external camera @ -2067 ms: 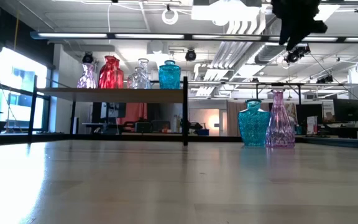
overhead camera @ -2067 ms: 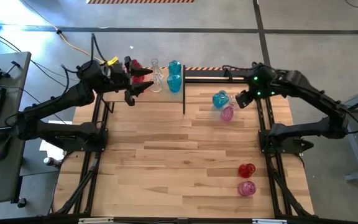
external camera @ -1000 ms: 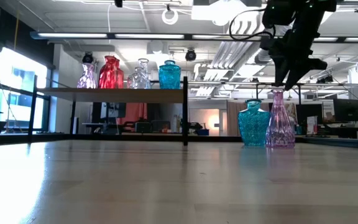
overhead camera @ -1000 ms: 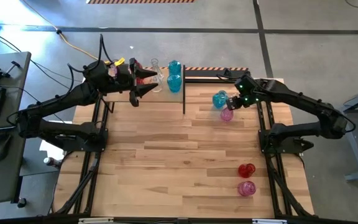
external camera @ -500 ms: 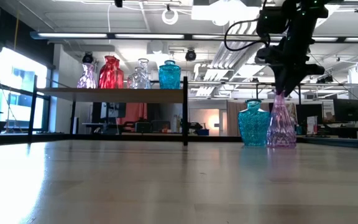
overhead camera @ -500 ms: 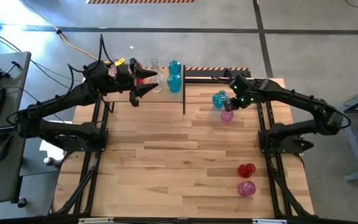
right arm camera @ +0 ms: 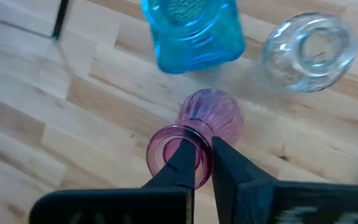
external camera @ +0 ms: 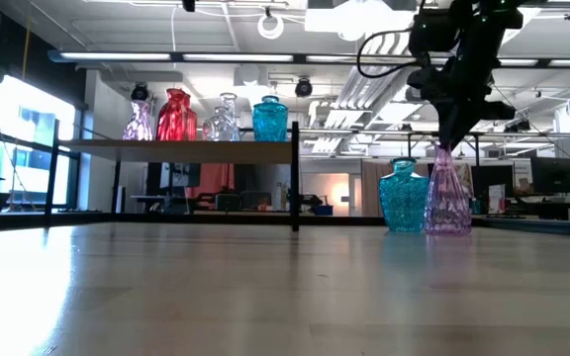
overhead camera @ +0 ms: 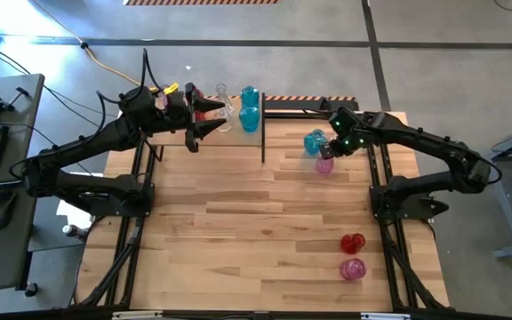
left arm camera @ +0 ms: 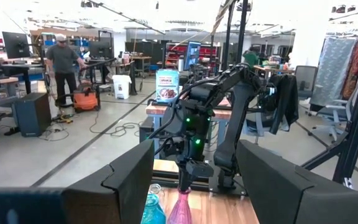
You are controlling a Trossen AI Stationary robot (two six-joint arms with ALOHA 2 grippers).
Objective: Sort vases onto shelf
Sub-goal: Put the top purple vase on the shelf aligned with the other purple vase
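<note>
My right gripper [right arm camera: 202,149] is shut on the mouth of a pink vase [right arm camera: 211,115] that stands on the table at the far right, next to a teal vase [overhead camera: 314,142] and a clear vase [right arm camera: 309,50]. The shelf [external camera: 186,144] at the far left carries a pink vase [external camera: 140,119], a red one [external camera: 176,116], a clear one [external camera: 224,119] and two teal ones [external camera: 270,119], each upright on its base. My left gripper [overhead camera: 207,120] hangs open and level above the shelf, with nothing between its fingers. My right gripper pinches the pink vase's rim [right arm camera: 205,163] on one side of the mouth, one finger [right arm camera: 180,158] inside the neck and the other finger [right arm camera: 227,163] outside. The fingers come steeply from above. The vase stands upright with its base [external camera: 448,227] on the table.
A red vase [overhead camera: 353,243] and another pink vase [overhead camera: 352,268] stand near the table's front right. The shelf's black post [overhead camera: 263,133] rises between the shelf and the right-hand vases. The middle of the tabletop [overhead camera: 238,222] is bare wood.
My right gripper has sunk a little onto the pink vase's neck and shut on its rim. The vase has stayed standing on the table.
</note>
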